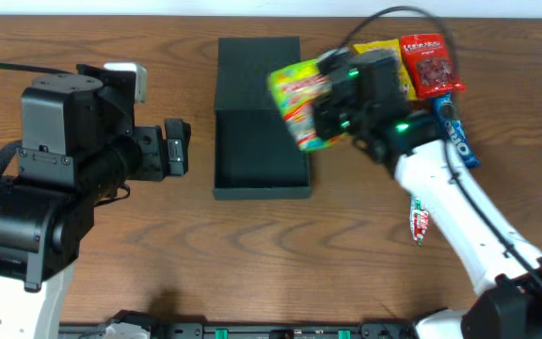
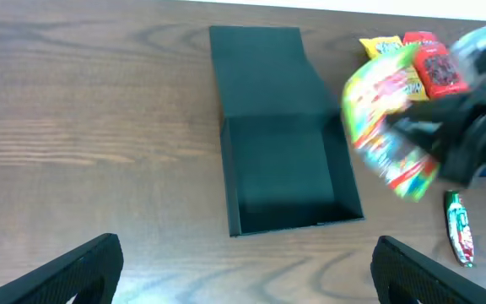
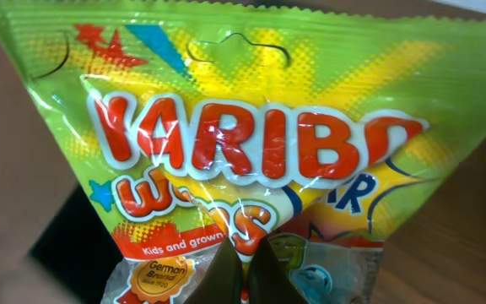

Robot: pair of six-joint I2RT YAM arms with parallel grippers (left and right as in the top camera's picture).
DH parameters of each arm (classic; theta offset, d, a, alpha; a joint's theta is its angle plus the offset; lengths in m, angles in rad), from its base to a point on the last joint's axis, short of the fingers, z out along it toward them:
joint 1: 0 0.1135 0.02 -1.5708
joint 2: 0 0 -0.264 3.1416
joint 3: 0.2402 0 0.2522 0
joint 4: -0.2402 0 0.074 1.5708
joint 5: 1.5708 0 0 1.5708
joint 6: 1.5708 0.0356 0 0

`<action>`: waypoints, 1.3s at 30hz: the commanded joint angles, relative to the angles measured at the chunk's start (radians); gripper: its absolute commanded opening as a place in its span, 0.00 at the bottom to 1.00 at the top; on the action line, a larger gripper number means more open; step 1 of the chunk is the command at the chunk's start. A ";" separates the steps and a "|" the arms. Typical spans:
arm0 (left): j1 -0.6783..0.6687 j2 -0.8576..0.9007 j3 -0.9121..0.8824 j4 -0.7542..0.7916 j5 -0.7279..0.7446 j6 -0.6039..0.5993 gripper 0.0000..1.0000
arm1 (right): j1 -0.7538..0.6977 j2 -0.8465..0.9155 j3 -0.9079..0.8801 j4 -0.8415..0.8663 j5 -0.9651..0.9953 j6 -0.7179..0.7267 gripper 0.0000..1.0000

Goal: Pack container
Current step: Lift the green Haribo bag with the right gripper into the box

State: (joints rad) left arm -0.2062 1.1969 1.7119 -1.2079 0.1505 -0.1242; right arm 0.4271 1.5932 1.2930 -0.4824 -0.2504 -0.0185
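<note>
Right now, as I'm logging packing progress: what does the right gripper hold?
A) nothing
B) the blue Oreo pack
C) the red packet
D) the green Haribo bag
D: the right gripper is pinched shut on the green Haribo bag, held up by the right edge of the container.

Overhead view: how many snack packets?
5. Haribo bag in the right gripper, by the container's right edge; yellow packet and red packet at the far right; blue packet under the right arm; small candy bar beside that arm. Others may be hidden.

White right arm (image 1: pixel 459 202) carries green lights; left gripper (image 1: pixel 179 146) is black.
</note>
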 commanded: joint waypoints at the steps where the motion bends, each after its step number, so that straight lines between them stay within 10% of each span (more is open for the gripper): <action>1: 0.005 -0.009 0.010 -0.011 -0.004 -0.011 0.95 | 0.082 0.026 0.001 -0.017 -0.049 -0.281 0.01; 9: 0.005 -0.009 0.010 -0.013 -0.003 -0.011 0.95 | 0.137 0.131 0.001 -0.034 -0.062 -0.650 0.01; 24: 0.005 -0.009 0.010 -0.014 -0.005 -0.003 0.95 | 0.137 0.176 0.001 -0.027 -0.143 -0.690 0.01; 25: 0.005 -0.009 0.010 -0.014 -0.004 -0.003 0.95 | 0.137 0.176 0.001 -0.026 -0.142 -0.690 0.23; 26: 0.005 -0.009 0.010 -0.014 -0.005 -0.003 0.95 | 0.137 0.176 0.001 -0.026 -0.142 -0.682 0.99; 39: 0.005 -0.009 0.010 -0.011 -0.004 -0.003 0.95 | 0.137 0.188 0.000 0.024 -0.137 -0.544 0.89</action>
State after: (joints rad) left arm -0.2054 1.1965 1.7119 -1.2224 0.1505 -0.1307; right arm 0.5568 1.7737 1.2900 -0.4572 -0.3714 -0.5957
